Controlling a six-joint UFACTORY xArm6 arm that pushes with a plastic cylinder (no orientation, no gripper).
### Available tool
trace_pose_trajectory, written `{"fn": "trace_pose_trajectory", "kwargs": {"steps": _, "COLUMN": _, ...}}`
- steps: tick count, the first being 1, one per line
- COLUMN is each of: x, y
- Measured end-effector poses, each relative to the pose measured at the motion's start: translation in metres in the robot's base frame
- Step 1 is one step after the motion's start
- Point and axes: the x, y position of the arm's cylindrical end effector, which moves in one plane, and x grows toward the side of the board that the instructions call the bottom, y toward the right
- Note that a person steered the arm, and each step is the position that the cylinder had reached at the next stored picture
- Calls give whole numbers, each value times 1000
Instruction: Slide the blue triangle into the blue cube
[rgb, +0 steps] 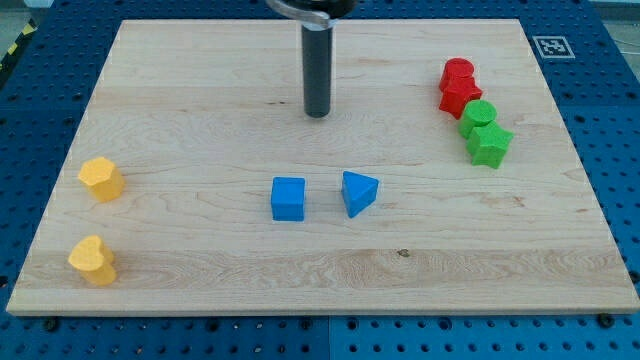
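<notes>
The blue triangle (359, 192) lies near the middle of the wooden board (200, 90), just to the view's right of the blue cube (288, 198), with a small gap between them. My tip (317, 113) rests on the board toward the view's top, above the gap between the two blue blocks and well apart from both.
A red cylinder (458, 73) and a red star-like block (461, 97) sit at the view's upper right, with a green cylinder (479, 116) and a green star-like block (490, 145) just below them. Two yellow blocks (101, 178) (93, 260) lie at the left edge.
</notes>
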Motion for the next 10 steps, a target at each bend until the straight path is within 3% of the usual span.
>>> {"fn": "trace_pose_trajectory", "kwargs": {"steps": 2, "x": 51, "y": 25}}
{"fn": "trace_pose_trajectory", "kwargs": {"steps": 3, "x": 62, "y": 62}}
{"fn": "trace_pose_trajectory", "kwargs": {"steps": 8, "x": 101, "y": 108}}
{"fn": "trace_pose_trajectory", "kwargs": {"steps": 10, "x": 122, "y": 97}}
